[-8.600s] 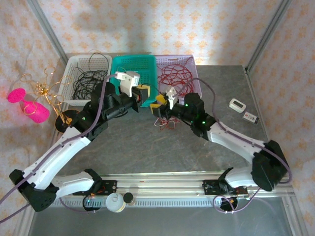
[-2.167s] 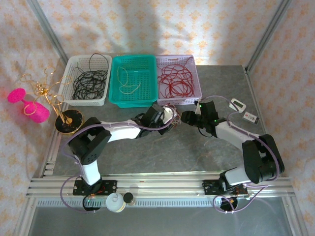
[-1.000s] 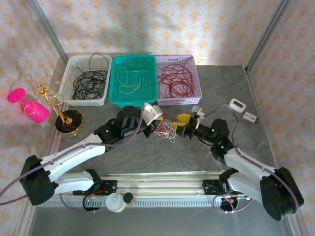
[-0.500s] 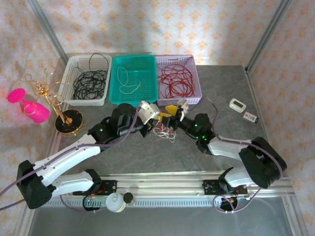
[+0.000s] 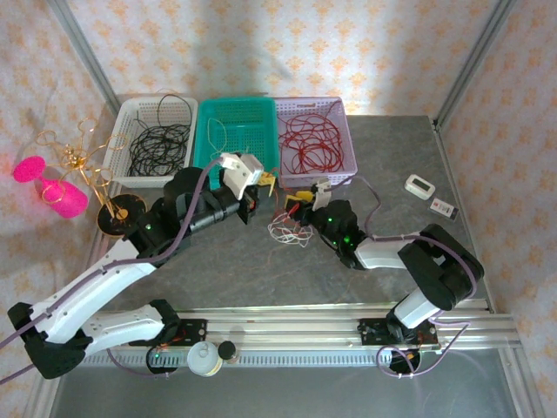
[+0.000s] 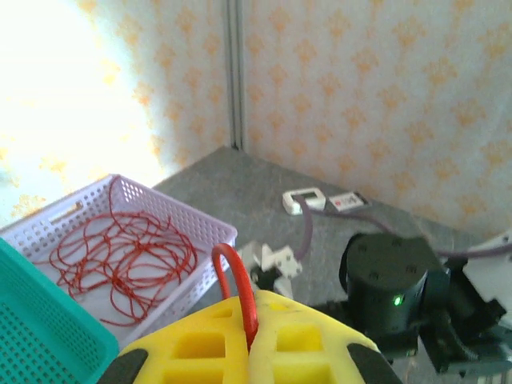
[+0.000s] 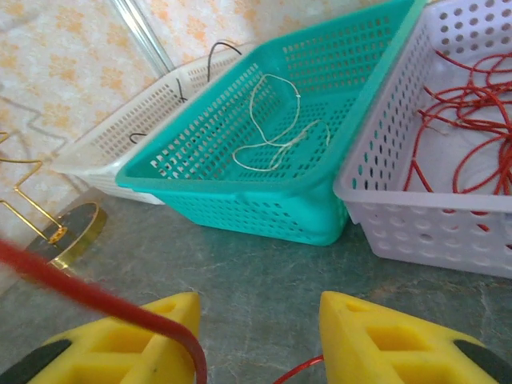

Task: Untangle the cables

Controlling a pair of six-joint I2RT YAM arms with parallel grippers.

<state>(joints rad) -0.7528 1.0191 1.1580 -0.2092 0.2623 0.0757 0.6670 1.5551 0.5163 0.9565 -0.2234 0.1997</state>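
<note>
- Left gripper (image 6: 250, 324) clenched on red cable (image 6: 238, 276) (pads fully together).
- Right gripper (image 7: 260, 328) jaws apart, released; red cable crosses one finger.
- Cable tangle (image 5: 289, 232) lies on table (image 5: 218, 270).

Cream walls (image 5: 287, 43) papered with small orange motifs enclose a mottled grey counter (image 5: 261, 270), with slanting metal posts (image 5: 83, 52) at its far corners and a metal rail (image 5: 287, 326) along its near edge.
</note>
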